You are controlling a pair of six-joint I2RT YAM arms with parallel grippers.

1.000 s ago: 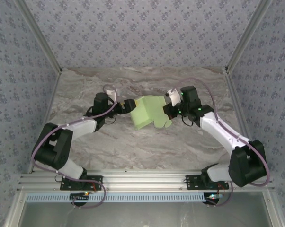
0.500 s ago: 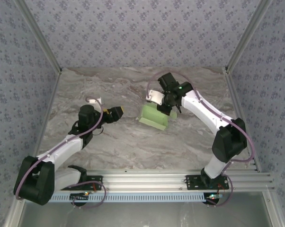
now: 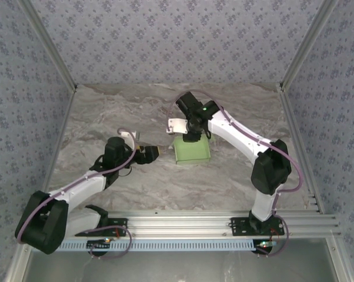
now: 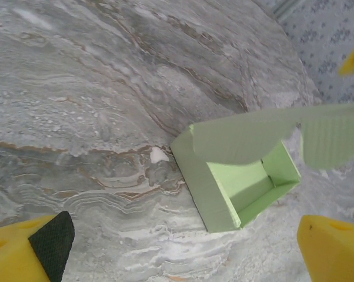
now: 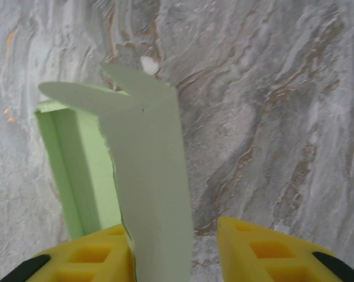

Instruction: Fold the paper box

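The pale green card box [image 3: 191,151] sits mid-way across the grey marbled desk [image 3: 106,111], one scalloped flap [image 5: 153,176] standing up. The right tool [image 5: 174,232] is partly open around that flap, not pinching it. The left tool [image 3: 150,154] is wide open and empty, just left of the box.

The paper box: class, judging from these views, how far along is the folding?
Done: the paper box has its side walls up, an open tray on the table. In hand: the right gripper straddles the raised lid flap, jaws parted with a gap on one side; the left gripper hangs open beside the box, apart from it. To do: fold that scalloped flap down and tuck it in, probably.
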